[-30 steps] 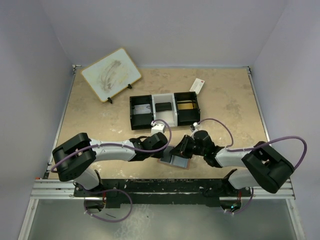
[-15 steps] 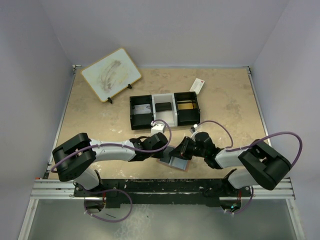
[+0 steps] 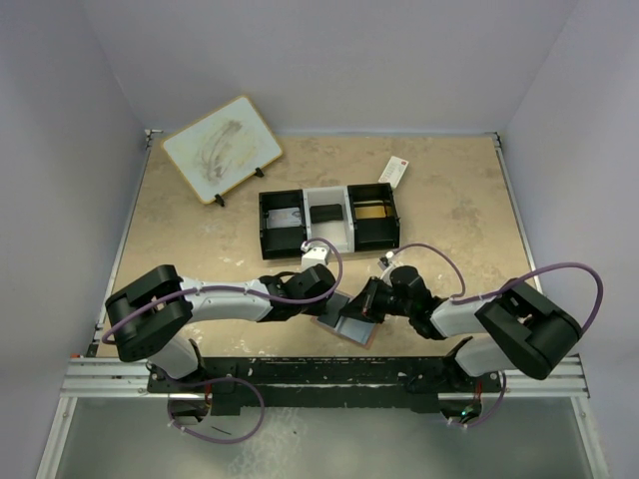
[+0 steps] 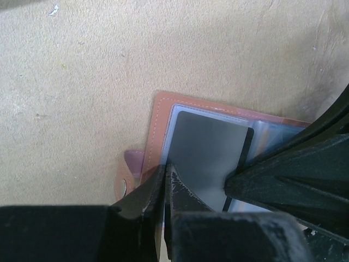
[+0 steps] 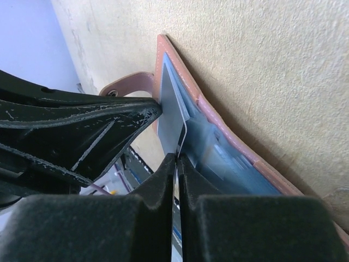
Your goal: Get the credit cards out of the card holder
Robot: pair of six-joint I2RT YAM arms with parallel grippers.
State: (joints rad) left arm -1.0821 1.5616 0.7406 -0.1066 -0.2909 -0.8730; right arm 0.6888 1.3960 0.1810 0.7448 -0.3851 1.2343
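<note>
The salmon-tan card holder (image 3: 351,327) lies open on the table near the front edge, between my two grippers. My left gripper (image 3: 327,302) is shut on its left leather edge (image 4: 157,128), beside the strap with the snap (image 4: 124,185). A silvery grey credit card (image 4: 210,147) sticks partly out of a clear bluish pocket. My right gripper (image 3: 369,299) is shut on that card's edge (image 5: 173,117), above the holder (image 5: 180,71). The left fingers (image 5: 82,125) show close by in the right wrist view. Any other cards in the pockets are hidden.
A black-and-white three-compartment tray (image 3: 305,198) stands behind the grippers, with flat items in its compartments. A white packet with a red end (image 3: 393,171) lies at the back right. A small whiteboard on a stand (image 3: 221,148) is at the back left. Walls enclose the table.
My right gripper has shifted slightly toward the front with the grey card in it. The left gripper has stayed on the card holder.
</note>
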